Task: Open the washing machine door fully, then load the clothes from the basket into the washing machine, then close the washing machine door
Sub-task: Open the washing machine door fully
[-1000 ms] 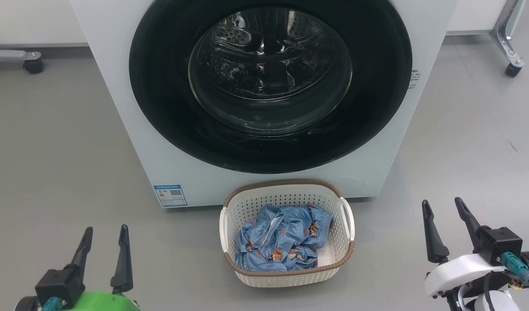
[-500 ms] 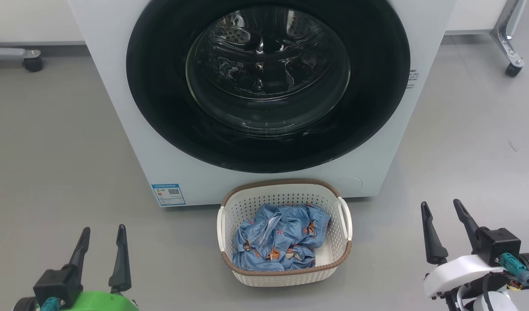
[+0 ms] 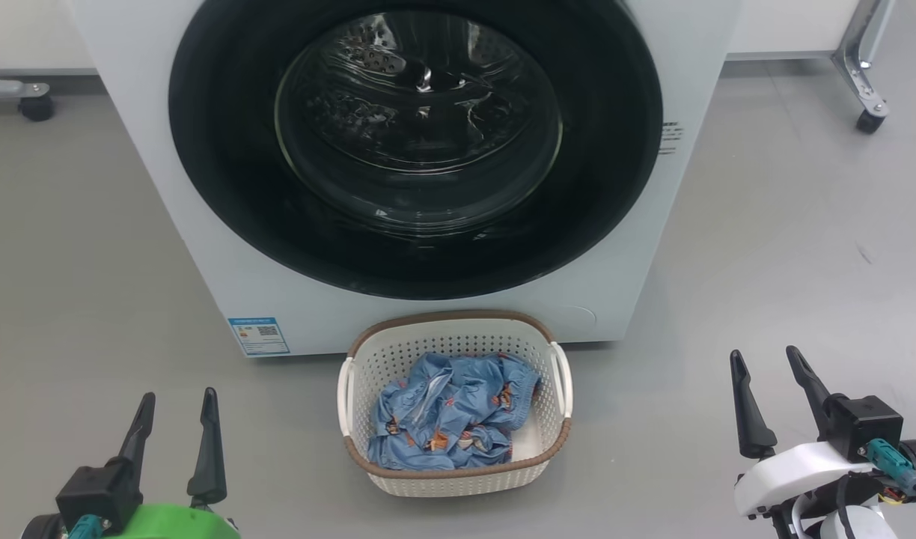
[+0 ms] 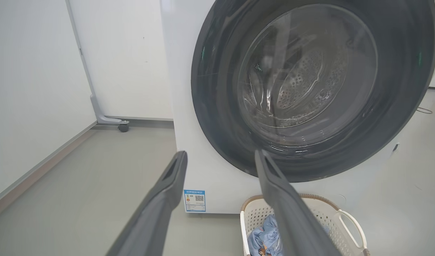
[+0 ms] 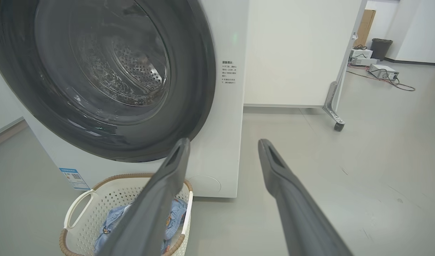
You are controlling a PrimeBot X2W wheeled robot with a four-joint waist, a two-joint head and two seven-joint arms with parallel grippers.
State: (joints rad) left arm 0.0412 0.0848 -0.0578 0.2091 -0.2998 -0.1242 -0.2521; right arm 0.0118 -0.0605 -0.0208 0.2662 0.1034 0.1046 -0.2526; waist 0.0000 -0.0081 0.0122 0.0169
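Observation:
The white washing machine [image 3: 166,195] fills the top of the head view, its round black-rimmed door [image 3: 226,187] shut flat against the front, steel drum visible through the glass. On the floor just in front stands the cream basket [image 3: 555,442] holding crumpled light-blue clothes [image 3: 447,412]. My left gripper [image 3: 177,400] is open at the lower left, well left of the basket. At the lower right my right gripper [image 3: 765,359] is open, clear of everything. The wrist views show the door [image 4: 217,89] [image 5: 199,71], the basket [image 4: 324,213] [image 5: 107,199] and the clothes [image 4: 263,238] [image 5: 175,213] past each gripper's spread fingers.
Grey floor [image 3: 787,247] spreads on both sides of the machine. A wheeled panel foot [image 3: 866,112] stands at the back right and another caster [image 3: 35,105] at the back left. White wall panels [image 4: 32,89] lie left of the machine; boxes and cables [image 5: 381,71] sit far right.
The whole head picture has shifted left, so the camera has turned right. Both grippers keep the same spot in the view and stay open. Door, basket and clothes are unmoved.

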